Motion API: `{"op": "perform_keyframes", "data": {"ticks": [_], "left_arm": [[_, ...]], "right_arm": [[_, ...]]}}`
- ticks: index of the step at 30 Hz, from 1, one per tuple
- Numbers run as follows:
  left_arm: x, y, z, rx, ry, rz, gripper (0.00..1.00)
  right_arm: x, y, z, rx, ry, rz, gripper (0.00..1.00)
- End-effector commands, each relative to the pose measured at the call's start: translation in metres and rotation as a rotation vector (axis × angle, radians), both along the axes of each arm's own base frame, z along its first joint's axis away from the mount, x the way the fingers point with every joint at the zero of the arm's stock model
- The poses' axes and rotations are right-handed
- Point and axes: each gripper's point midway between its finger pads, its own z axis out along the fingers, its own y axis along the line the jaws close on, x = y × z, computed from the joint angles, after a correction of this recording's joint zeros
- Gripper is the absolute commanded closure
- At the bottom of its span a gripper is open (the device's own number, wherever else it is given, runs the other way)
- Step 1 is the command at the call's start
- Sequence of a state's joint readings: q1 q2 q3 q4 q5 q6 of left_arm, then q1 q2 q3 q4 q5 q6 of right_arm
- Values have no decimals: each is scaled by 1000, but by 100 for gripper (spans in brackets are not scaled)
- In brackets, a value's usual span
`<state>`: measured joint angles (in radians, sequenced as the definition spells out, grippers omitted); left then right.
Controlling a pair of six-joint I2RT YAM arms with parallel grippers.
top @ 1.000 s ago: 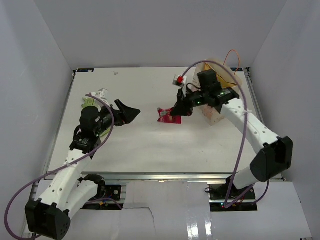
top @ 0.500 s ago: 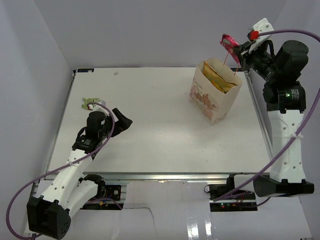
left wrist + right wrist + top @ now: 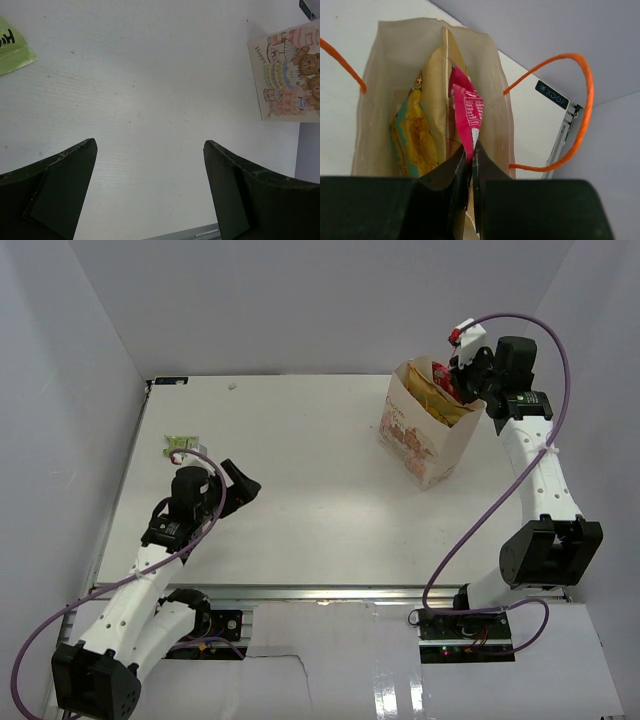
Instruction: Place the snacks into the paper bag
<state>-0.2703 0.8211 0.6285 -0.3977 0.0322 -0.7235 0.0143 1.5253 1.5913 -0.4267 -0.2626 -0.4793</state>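
Note:
The cream paper bag (image 3: pixel 420 440) stands upright at the back right, its mouth (image 3: pixel 400 60) open toward the right wrist camera. Inside leans the tan-gold chip bag (image 3: pixel 417 127). My right gripper (image 3: pixel 471 150) is shut on the pink packet (image 3: pixel 466 107), which hangs down into the bag's mouth beside the chip bag. From above, the right gripper (image 3: pixel 462 380) hovers over the bag's far rim. A green packet (image 3: pixel 181 446) lies at the left of the table, its corner (image 3: pixel 12 47) showing in the left wrist view. My left gripper (image 3: pixel 240 485) stands open over bare table, nothing between its fingers.
Orange loop handles (image 3: pixel 570 110) curve out on both sides of the bag. The table's back right corner bracket (image 3: pixel 552 95) sits just behind the bag. White enclosure walls stand close on all sides. The bag's printed side (image 3: pixel 292 75) shows at right in the left wrist view.
My right gripper carried the pink packet from the table's middle up over the bag, then lowered it into the mouth. My left gripper drew back toward the left.

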Motion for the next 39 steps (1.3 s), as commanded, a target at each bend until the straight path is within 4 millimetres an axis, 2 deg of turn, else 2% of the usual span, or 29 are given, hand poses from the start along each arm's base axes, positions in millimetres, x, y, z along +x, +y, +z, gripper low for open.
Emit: {"op": "perform_keyframes", "data": {"ticks": [1, 3, 6, 7, 8, 9, 11, 12, 13, 14, 15, 16, 17, 19, 21, 22, 23, 26, 27, 28, 30, 31, 32, 35, 38, 39], "left_arm": [[-3, 5, 0, -1, 1, 27, 2], [-2, 5, -1, -1, 9, 28, 2], [0, 4, -2, -7, 25, 35, 2], [2, 10, -4, 9, 31, 71, 2], [3, 11, -4, 8, 36, 82, 2], [5, 14, -8, 6, 58, 115, 2], [5, 20, -11, 12, 97, 163, 2], [6, 23, -16, 22, 127, 191, 2], [4, 27, -21, 28, 166, 222, 3], [8, 32, -17, 45, 163, 251, 3], [10, 35, -18, 62, 176, 266, 4], [8, 39, -28, 94, 228, 283, 5], [12, 46, -24, 112, 233, 329, 7], [12, 55, -40, 179, 316, 354, 9], [19, 68, -41, 235, 353, 403, 9], [16, 74, -58, 287, 430, 412, 9], [19, 85, -62, 319, 452, 444, 9], [38, 100, -69, 375, 477, 439, 7], [43, 105, -70, 416, 474, 391, 5], [57, 112, -69, 430, 466, 388, 4], [68, 116, -69, 481, 464, 316, 3], [81, 117, -61, 493, 436, 297, 3], [86, 119, -67, 519, 453, 274, 2], [101, 123, -62, 575, 429, 222, 4], [110, 121, -71, 597, 434, 156, 8], [109, 121, -81, 600, 460, 138, 12]], "right_arm": [[10, -8, 24, -86, -136, -6, 88], [11, -11, 13, -119, -124, -9, 86], [9, -11, 3, -140, -117, 4, 72], [6, -10, 0, -139, -103, 14, 53], [3, -8, 0, -136, -99, 23, 47], [-1, -5, 8, -117, -110, 36, 40], [-9, 0, 18, -94, -118, 50, 38], [-15, 4, 40, -74, -157, 66, 35], [-19, 7, 50, -47, -166, 72, 35], [-25, 9, 59, -33, -167, 82, 35], [-34, 16, 76, -12, -197, 112, 34], [-40, 19, 96, -1, -234, 128, 34], [-52, 27, 107, 19, -250, 166, 31], [-65, 36, 118, 31, -269, 223, 29], [-83, 49, 122, 48, -269, 313, 25], [-87, 53, 115, 56, -251, 337, 24], [-91, 55, 112, 63, -241, 352, 24], [-105, 64, 92, 92, -191, 410, 24], [-110, 66, 91, 97, -192, 425, 24], [-113, 68, 83, 105, -168, 433, 24], [-120, 72, 79, 119, -154, 461, 24], [-123, 73, 76, 126, -140, 470, 24], [-125, 75, 73, 133, -129, 478, 24], [-131, 80, 67, 167, -95, 504, 24], [-136, 85, 58, 204, -55, 531, 24], [-137, 87, 55, 214, -42, 538, 24]]}}
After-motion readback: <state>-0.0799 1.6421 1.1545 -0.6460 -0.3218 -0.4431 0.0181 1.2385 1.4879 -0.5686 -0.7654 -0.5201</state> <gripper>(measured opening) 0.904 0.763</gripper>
